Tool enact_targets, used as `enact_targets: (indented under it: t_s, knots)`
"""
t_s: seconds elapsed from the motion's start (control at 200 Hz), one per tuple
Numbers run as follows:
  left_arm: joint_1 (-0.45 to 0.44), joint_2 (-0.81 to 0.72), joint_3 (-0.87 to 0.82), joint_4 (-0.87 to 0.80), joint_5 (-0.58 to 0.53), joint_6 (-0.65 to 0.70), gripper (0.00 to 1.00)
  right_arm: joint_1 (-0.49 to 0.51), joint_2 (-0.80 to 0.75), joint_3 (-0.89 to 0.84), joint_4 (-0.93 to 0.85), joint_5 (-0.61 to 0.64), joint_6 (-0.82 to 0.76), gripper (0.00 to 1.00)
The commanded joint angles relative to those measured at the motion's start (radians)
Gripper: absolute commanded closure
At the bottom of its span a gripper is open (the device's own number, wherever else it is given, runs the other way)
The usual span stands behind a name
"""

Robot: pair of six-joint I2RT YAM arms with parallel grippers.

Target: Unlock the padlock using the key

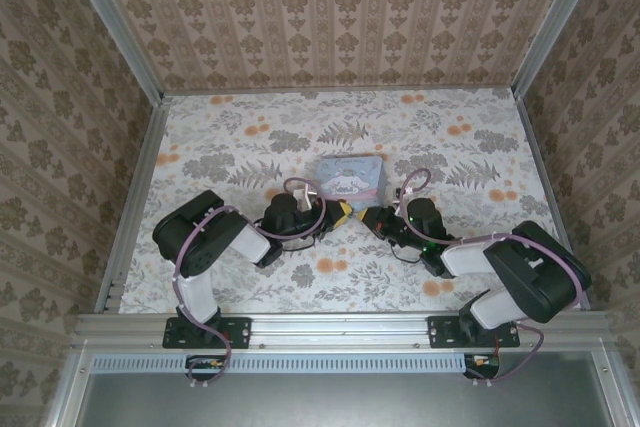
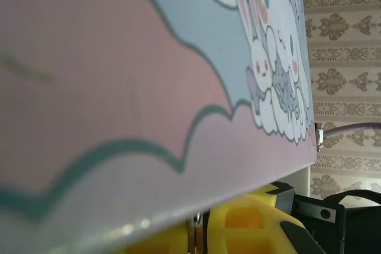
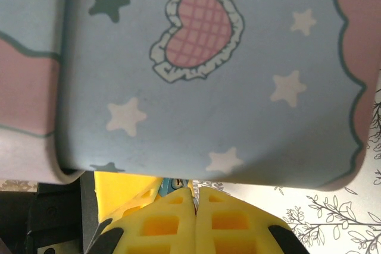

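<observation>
- both arms lean in toward each other. the left gripper [image 1: 343,211] and the right gripper [image 1: 374,217] stand tip to tip, almost touching, with the pastel tin [image 1: 350,175] just beyond their fingertips.
- the right gripper's yellow fingers [image 3: 166,224] are pressed together, with only a thin seam between them. i can't make out anything pinched in that seam.
- just past those tips and a little to their left is a scrap of dark teal that i take for the padlock [image 3: 172,185]. it sits tucked between the right gripper's tips and the other arm's yellow finger [image 3: 122,191], under the tin's edge.
- the left gripper's fingers are closed as well. a sliver of bright metal [image 2: 194,225] shows in the narrow gap between them.
- whether that sliver is the key or the padlock's shackle, and whether it is truly gripped, i cannot tell.
- my reading of progress: the fetching looks done, since the small pieces are up at the fingertips and the two hands are brought together. this looks like the lining-up stage.
- what seems left is the real work: the key seated in the keyhole, a turn, and the shackle let loose. nothing here shows the lock open, and the meeting point is too hidden to say whether the key is in.
</observation>
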Motion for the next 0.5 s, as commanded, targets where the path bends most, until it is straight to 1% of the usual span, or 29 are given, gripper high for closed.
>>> enact_targets:
  t_s: [0.0,0.195,0.495]
  knots:
    - [-0.038,-0.037,0.024,0.070,0.050,-0.027,1.00,0.015,0.017,0.015,0.107,0.001,0.019,1.00]
    - [-0.038,-0.044,0.025,0.069,0.041,-0.030,1.00,0.015,0.015,0.011,0.098,0.004,0.010,1.00]
    - [-0.025,-0.036,0.010,0.068,0.027,-0.022,1.00,0.015,-0.019,-0.027,0.036,0.006,-0.010,1.00]
